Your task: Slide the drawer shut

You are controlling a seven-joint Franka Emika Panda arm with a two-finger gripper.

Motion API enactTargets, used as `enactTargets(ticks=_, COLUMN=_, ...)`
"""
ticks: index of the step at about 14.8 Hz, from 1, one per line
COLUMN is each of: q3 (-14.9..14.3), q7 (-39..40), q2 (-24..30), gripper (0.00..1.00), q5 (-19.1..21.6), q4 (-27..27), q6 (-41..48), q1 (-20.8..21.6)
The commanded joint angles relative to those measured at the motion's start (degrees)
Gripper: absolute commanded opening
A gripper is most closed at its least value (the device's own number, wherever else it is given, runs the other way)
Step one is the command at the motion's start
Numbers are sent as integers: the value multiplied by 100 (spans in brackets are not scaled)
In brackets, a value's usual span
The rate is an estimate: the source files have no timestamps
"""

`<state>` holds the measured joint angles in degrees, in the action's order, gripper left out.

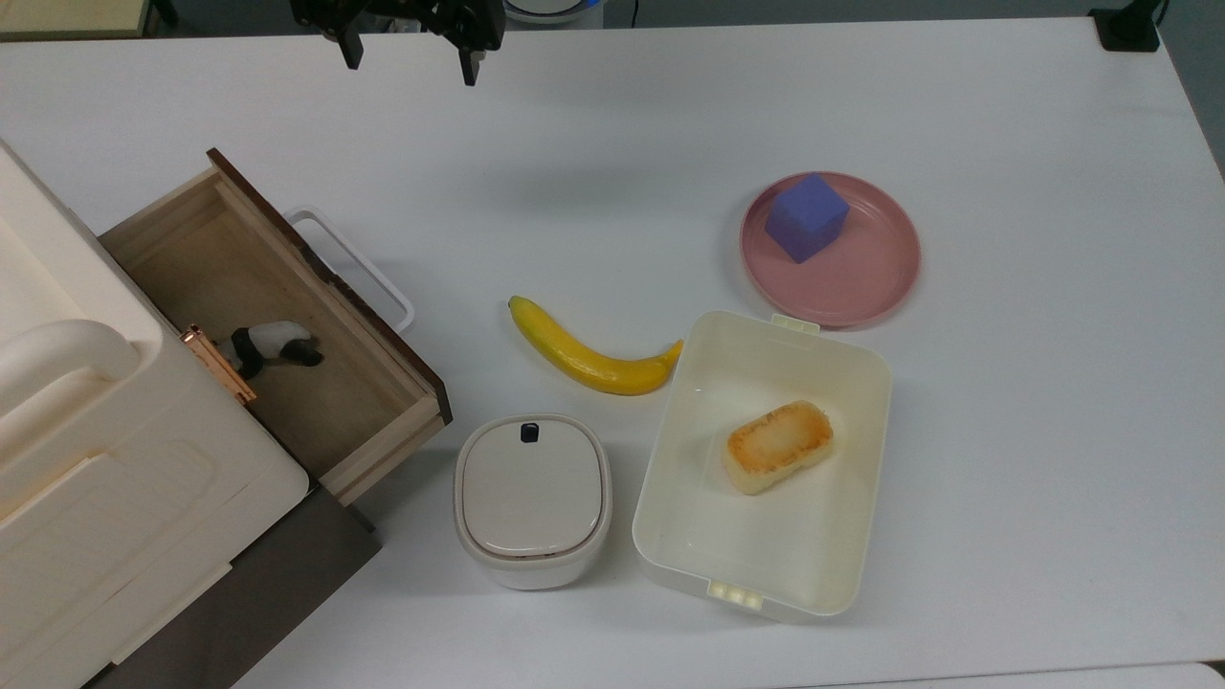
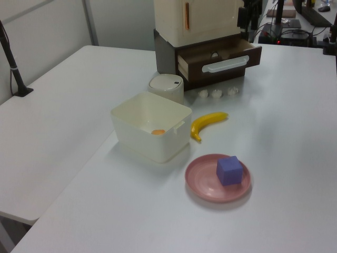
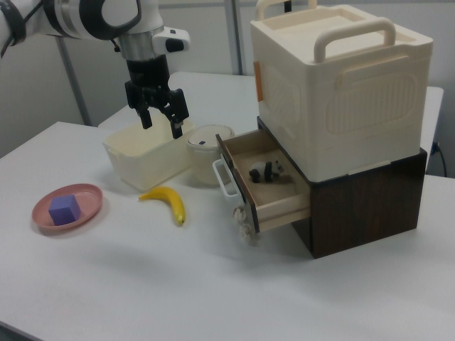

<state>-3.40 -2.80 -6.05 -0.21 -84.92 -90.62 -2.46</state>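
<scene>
At the top view's upper left, the gripper (image 1: 409,59) is hovering, fingers apart: approach step. Next, contacting the drawer (image 1: 287,325) front to push inward.

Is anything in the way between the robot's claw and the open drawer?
Nothing visible is. The gripper hangs open above bare table, and the drawer with its white handle faces it; the banana lies off to the side.
</scene>
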Motion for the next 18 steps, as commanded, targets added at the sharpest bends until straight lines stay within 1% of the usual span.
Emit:
enactTargets(ticks=1, q3=-29, q7=122, q2=113, gripper=100, q5=21, q4=-16, q6=141, q1=9)
enactTargets(ticks=7, q3=24, q7=113, q2=78, gripper=100, q5=47, q4=-69, q6=159, q1=35)
enactTargets(ticks=8, q3=24, q7=121, q2=52, gripper=91, q5=47, q4=-69, q6=159, q1=35)
enactTargets(ticks=9, q3=33, q7=122, q2=51, gripper=84, q5=56, q4=-77, q6=159, q1=44)
enactTargets(ticks=10, q3=33, q7=104, q2=51, gripper=81, q5=56, q4=-121, q6=168, q1=44)
enactTargets(ticks=11, q3=33, q7=60, q2=51, gripper=74, q5=56, q4=-130, q6=176, q1=44)
enactTargets(ticks=12, q3=33, q7=34, q2=51, gripper=61, q5=100, q4=-130, q6=203, q1=35)
enactTargets(ticks=13, q3=24, q7=-10, q2=51, gripper=47, q5=231, q4=-130, q6=229, q1=9)
enactTargets(ticks=14, q3=-11, q7=-132, q2=51, gripper=35, q5=397, q4=-130, q6=238, q1=0)
enactTargets(ticks=15, q3=-20, q7=-325, q2=51, gripper=26, q5=477, q4=-130, q6=238, q1=-44)
enactTargets(ticks=16, q3=-11, q7=-570, q2=51, gripper=21, q5=487, q4=-130, q6=238, q1=-79)
enactTargets(ticks=18, q3=-11, q7=-1062, q2=51, gripper=20, q5=487, q4=-226, q6=186, q1=-79)
